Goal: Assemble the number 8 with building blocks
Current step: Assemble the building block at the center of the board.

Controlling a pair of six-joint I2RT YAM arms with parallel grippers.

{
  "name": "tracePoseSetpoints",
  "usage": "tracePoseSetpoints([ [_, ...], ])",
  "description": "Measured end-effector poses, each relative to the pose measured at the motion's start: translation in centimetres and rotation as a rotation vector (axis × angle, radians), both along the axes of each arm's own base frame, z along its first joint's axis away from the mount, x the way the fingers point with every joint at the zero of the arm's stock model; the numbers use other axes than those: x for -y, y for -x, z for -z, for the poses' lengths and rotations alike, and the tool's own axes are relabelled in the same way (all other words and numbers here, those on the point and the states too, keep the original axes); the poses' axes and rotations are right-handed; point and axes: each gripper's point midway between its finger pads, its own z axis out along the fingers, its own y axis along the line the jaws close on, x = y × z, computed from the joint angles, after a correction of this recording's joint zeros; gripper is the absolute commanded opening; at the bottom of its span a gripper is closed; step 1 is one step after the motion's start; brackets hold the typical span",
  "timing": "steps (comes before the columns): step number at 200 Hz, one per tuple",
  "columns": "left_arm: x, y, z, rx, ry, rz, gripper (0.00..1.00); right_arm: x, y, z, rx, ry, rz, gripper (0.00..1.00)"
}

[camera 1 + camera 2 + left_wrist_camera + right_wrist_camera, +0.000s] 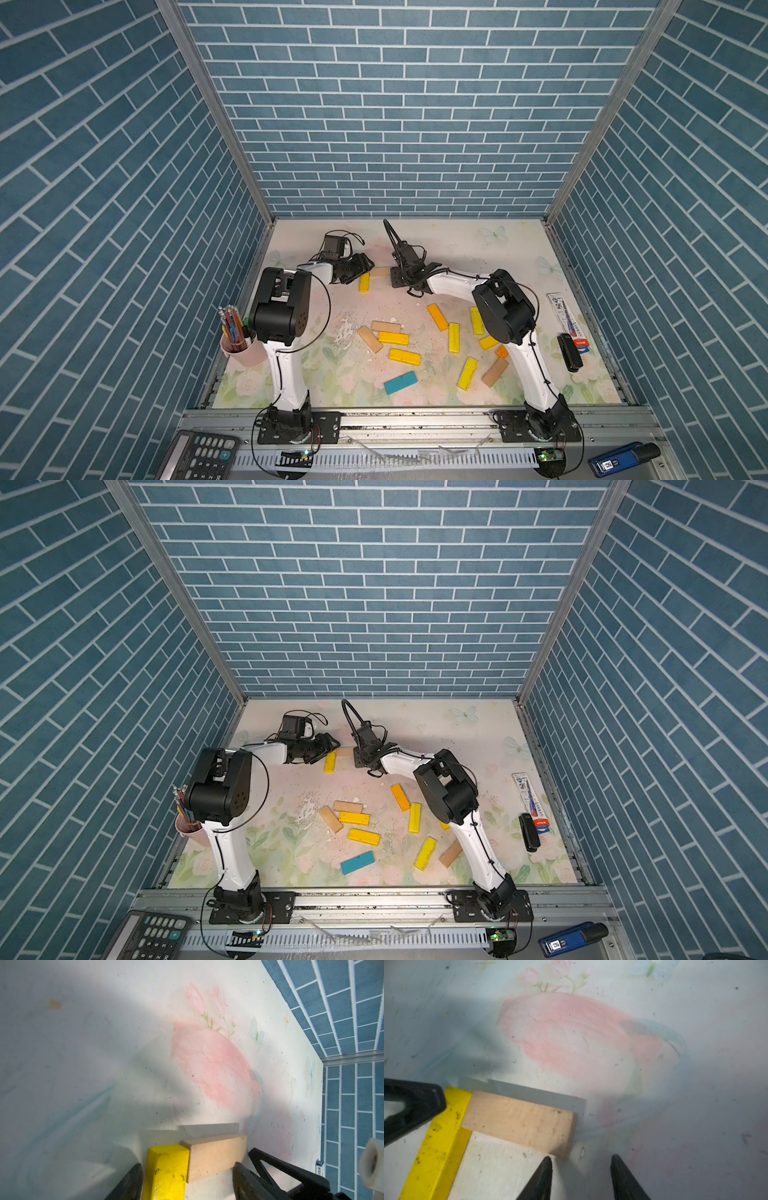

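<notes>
At the back of the mat a yellow block (364, 282) and a tan block (379, 272) lie flat in an L, end against side. My left gripper (187, 1180) is open, its fingers (133, 1182) straddling the corner where the yellow block (166, 1172) meets the tan block (216, 1155). My right gripper (581, 1164) is open and empty, just off the tan block's (519, 1124) free end. In both top views the left gripper (368, 262) and right gripper (392, 277) flank the pair. Several loose blocks lie nearer the front, among them a teal one (400, 382).
Loose yellow (404, 357), orange (437, 316) and tan (369, 339) blocks scatter mid-mat. A pink cup of pencils (243, 345) stands at the left edge. A black device (569, 352) and a packaged toothbrush (563, 313) lie at the right. A calculator (199, 455) sits on the front rail.
</notes>
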Motion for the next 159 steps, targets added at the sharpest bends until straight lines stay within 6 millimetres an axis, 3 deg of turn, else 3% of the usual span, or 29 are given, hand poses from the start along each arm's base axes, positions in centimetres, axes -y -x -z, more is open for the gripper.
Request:
tracePoseSetpoints([
  [159, 0.51, 0.68, 0.01, -0.020, 0.012, -0.003, 0.69, -0.66, 0.64, -0.07, 0.007, -0.035, -0.028, 0.49],
])
